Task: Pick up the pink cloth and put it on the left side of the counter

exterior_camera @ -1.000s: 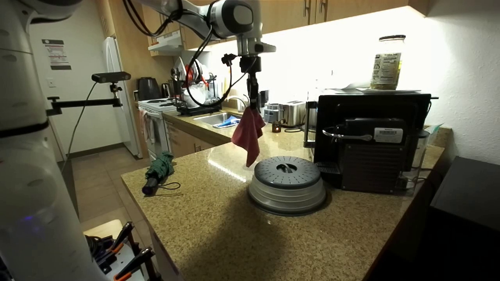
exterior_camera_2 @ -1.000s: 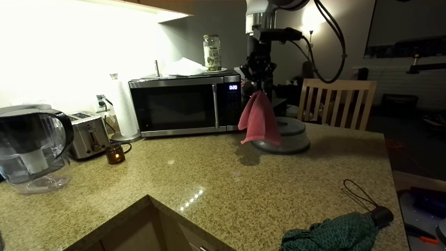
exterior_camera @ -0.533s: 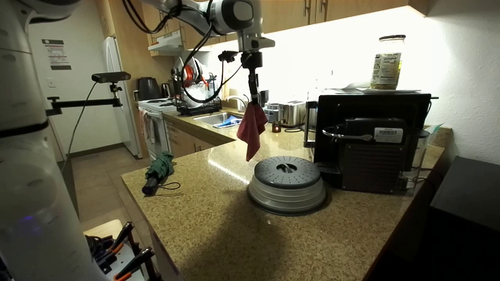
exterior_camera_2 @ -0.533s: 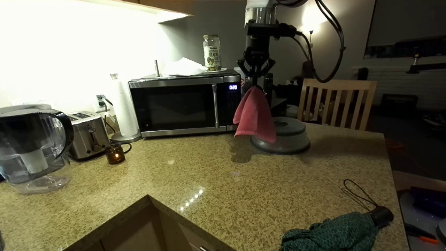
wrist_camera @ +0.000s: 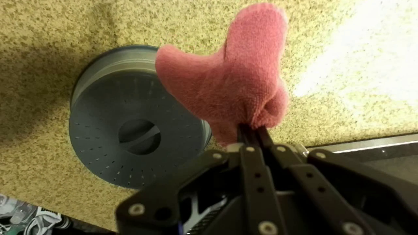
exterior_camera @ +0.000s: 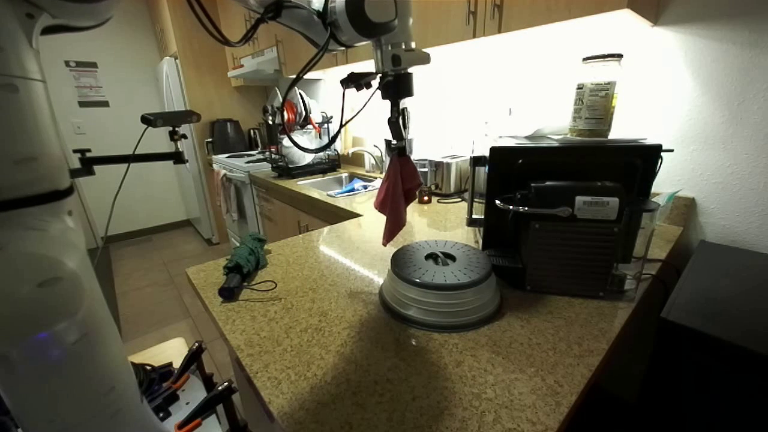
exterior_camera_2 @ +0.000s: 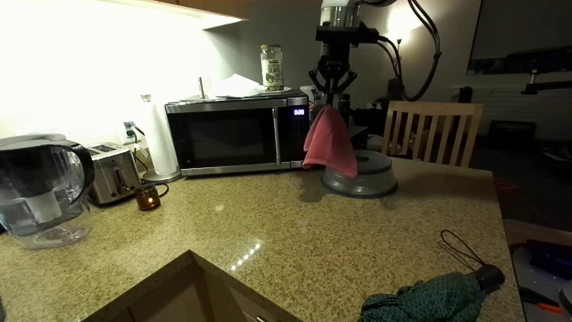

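Note:
The pink cloth [exterior_camera: 397,195] hangs in folds from my gripper [exterior_camera: 399,151], held above the counter [exterior_camera: 312,336]. In an exterior view the cloth [exterior_camera_2: 330,143] hangs in front of the microwave's right end and partly covers the grey lid. The gripper [exterior_camera_2: 330,102] points down with its fingers close together at the cloth's top. In the wrist view the fingertips [wrist_camera: 253,129] are shut on the cloth [wrist_camera: 241,75], and its lower corners spread away from them. The very tips are hidden in the folds.
A round grey vented lid [exterior_camera: 441,285] stands on the counter near the cloth. The microwave [exterior_camera_2: 237,134] is behind. A folded green umbrella [exterior_camera: 245,261] lies by the counter's edge. A small lit candle [exterior_camera_2: 147,197], toaster [exterior_camera_2: 115,172] and water pitcher [exterior_camera_2: 40,188] stand along the wall.
The gripper and the cloth have risen a little. In an exterior view they have also shifted slightly right. The cloth stays in the grip, and the lid and umbrella have not moved.

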You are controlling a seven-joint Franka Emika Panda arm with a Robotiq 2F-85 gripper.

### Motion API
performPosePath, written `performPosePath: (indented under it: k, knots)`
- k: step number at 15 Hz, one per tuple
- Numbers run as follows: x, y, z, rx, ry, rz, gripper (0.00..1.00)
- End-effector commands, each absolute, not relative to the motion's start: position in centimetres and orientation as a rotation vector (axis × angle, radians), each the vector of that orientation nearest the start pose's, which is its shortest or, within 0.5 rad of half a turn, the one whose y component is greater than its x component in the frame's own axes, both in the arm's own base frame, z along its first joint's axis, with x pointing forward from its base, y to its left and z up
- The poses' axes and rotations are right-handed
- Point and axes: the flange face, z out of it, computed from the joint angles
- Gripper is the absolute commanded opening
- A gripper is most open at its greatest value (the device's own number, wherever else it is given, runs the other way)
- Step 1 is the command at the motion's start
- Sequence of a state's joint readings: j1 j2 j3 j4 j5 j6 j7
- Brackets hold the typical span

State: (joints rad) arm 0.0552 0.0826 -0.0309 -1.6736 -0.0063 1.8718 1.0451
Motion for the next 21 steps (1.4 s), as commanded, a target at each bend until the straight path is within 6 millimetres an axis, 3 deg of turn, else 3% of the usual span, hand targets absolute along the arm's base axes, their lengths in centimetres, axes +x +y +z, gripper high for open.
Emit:
performPosePath:
  k: [1, 11, 21]
  knots:
    - [58.6, 0.3, 57.1, -2.66, 1.556, -0.211, 0.04]
    - [57.1, -0.6, 59.9, -2.713, 1.475, -0.267, 0.04]
    - [55.4, -1.4, 60.9, -2.827, 1.357, -0.195, 0.04]
